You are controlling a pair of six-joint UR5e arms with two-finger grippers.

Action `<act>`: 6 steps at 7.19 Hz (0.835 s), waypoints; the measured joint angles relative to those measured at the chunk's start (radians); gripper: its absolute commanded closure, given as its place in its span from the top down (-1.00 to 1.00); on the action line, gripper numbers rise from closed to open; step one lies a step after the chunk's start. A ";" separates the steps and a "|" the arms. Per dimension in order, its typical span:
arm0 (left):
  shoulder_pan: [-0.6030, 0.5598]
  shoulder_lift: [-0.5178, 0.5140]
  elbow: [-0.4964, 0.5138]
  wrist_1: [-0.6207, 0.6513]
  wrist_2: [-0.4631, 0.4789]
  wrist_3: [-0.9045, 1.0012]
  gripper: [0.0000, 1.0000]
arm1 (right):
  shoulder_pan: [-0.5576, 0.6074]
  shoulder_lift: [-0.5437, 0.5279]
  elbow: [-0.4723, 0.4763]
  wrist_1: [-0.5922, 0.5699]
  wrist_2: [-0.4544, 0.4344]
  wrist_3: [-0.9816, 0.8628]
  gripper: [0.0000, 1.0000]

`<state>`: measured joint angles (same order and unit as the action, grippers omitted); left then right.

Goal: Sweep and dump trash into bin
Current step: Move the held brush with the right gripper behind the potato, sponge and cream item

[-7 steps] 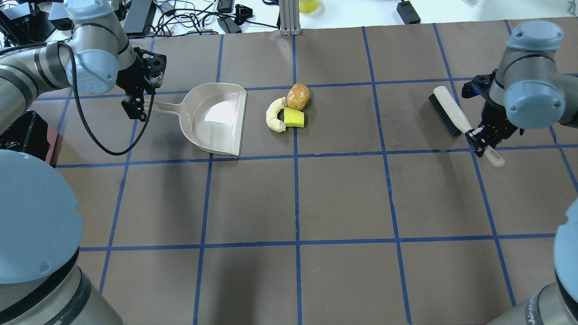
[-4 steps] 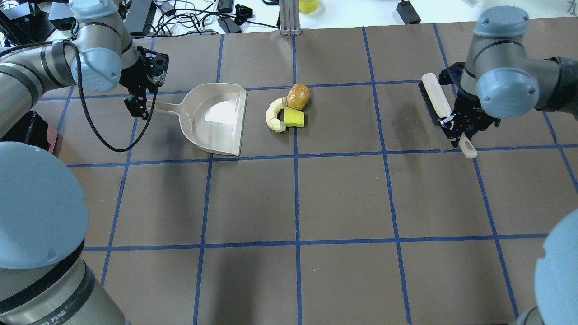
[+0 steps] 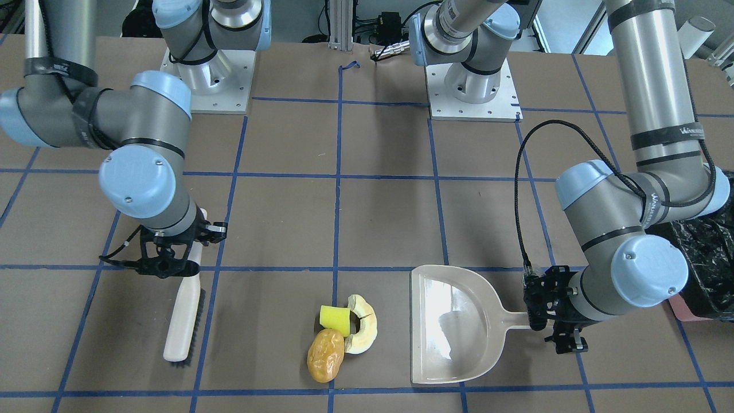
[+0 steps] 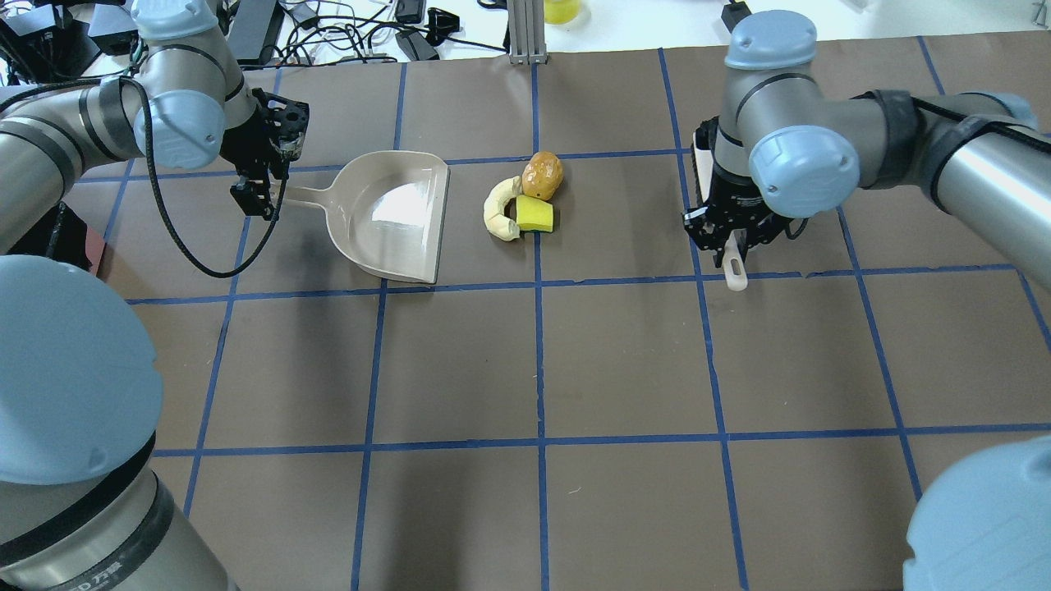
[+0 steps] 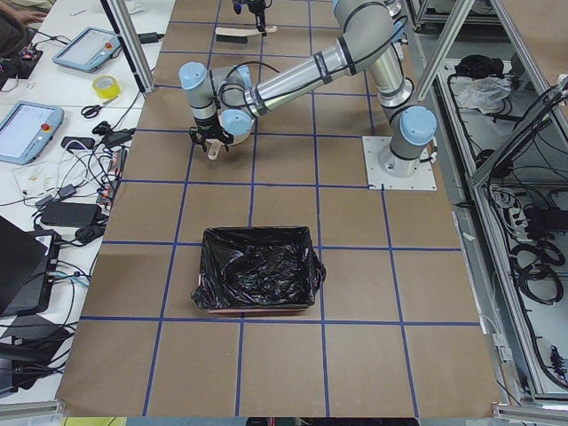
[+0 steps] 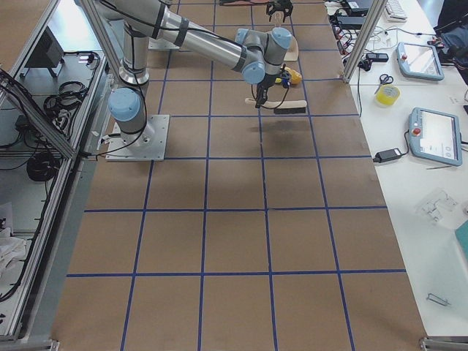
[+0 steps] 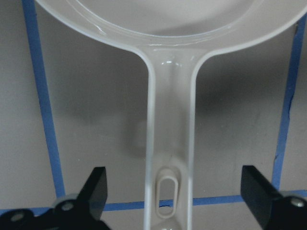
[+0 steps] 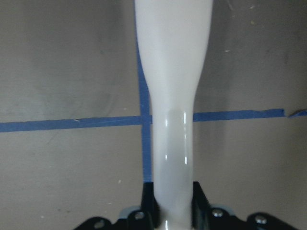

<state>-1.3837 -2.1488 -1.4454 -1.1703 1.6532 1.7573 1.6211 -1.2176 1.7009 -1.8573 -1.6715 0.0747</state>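
On table: right gripper jaws clamped on brush handle, left gripper jaws wide apart astride dustpan handle.
Both grippers point down, wrists low over table, forearms extended in from opposite sides. Trash bunched between dustpan lip and brush, nearer dustpan; bin at robot's left table end, well apart.

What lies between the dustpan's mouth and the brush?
Only three clustered pieces: the yellow-green block, orange-brown lump and cream crescent slice, with bare table on both sides. The front-facing view shows it, dustpan to brush.
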 measured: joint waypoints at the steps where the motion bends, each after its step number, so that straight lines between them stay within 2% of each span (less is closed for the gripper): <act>1: 0.000 0.000 -0.001 -0.001 -0.002 0.001 -0.39 | 0.058 0.013 -0.024 0.019 0.000 0.050 -0.96; 2: 0.000 0.001 -0.001 -0.002 -0.001 0.000 -0.86 | 0.107 0.037 -0.057 0.045 -0.005 0.089 -0.97; 3: -0.002 0.001 -0.001 -0.002 0.001 0.000 -1.00 | 0.146 0.071 -0.100 0.073 -0.019 0.105 -0.97; 6: -0.006 0.000 0.000 -0.003 0.004 -0.005 -1.00 | 0.217 0.194 -0.247 0.140 -0.048 0.124 -0.96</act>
<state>-1.3895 -2.1487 -1.4452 -1.1734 1.6576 1.7523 1.8383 -1.0233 1.4540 -1.7171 -1.7197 0.1983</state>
